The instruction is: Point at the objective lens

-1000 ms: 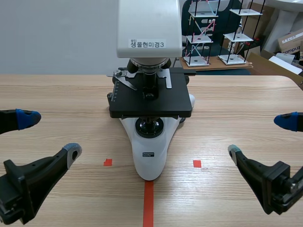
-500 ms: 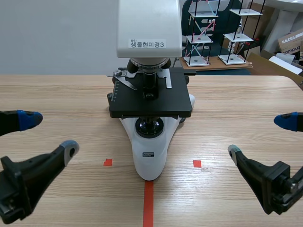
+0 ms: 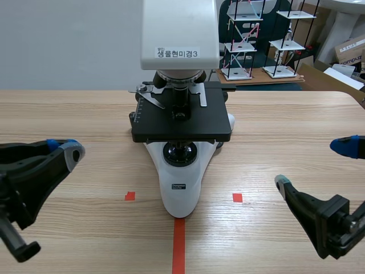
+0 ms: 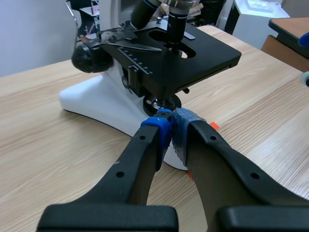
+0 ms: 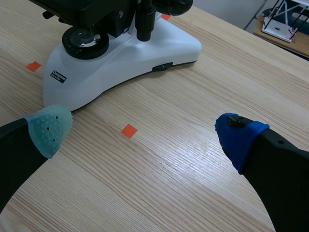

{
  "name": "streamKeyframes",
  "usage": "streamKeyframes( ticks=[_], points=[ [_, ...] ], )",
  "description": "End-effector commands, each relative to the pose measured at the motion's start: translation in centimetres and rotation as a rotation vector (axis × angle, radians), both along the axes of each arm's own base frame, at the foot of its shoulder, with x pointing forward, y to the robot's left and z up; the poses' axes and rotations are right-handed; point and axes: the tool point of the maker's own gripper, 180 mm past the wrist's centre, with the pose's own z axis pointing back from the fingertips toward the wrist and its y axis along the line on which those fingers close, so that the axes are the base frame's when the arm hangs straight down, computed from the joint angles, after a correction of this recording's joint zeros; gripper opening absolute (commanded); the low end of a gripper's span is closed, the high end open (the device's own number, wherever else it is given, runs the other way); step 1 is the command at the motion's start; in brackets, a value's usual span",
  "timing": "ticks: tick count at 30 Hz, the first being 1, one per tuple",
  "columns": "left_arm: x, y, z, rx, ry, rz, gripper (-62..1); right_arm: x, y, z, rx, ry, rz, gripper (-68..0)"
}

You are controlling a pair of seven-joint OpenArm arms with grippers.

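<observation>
1. The microscope point(image 3: 181, 114) is standing in the middle of the table point(image 3: 285, 125), its white foot pointing back toward the robot.
2. The objective lens point(image 3: 181, 96) is hanging under the white head, above the middle of the black stage point(image 3: 194, 128). It is a short dark barrel with its long axis upright and its tip aimed down at the stage opening.
3. The left gripper point(image 3: 68, 151) is hanging over the table on the left side, well apart from the microscope. Its fingers are pressed together pad to pad and are gripping nothing, so they make a single blunt tip.
4. In the left wrist view that gripper point(image 4: 171, 126) is aiming at the microscope's foot, low under the stage. The lens point(image 4: 176, 21) is lying ahead of it and clearly higher, above the stage.
5. The right gripper point(image 3: 312, 164) is sitting low on the right side with its fingers spread wide and holding nothing. In its own view the gripper point(image 5: 144, 131) is looking at bare table beside the foot.
6. I would say the left arm is the one lining up to point, since it is already closed into a tip and is sitting a little nearer the lens than the right.
7. The move seems to turn on height. The tip needs to be rising and going forward toward the middle, coming in over the stage edge from the side instead of under it.
8. The stage clip and the neighbouring lenses on the turret are crowding that gap, so the approach looks tight.
</observation>
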Motion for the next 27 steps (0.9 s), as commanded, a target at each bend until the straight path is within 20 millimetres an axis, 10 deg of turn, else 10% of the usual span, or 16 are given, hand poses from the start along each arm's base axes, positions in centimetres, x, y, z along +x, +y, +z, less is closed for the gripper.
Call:
streamKeyframes(
  ticks=[1,27],
  points=[
    [0.5,-0.4,0.6,-0.037,-0.025,0.002,-59.4,0.4,0.1,0.9,0.011,-0.034,-0.002,0.4],
    [4.4,-5.8,1.8,-0.074,-0.098,-0.087,-59.4,0.4,0.1,0.9,0.011,-0.033,-0.002,0.4]
  ],
)
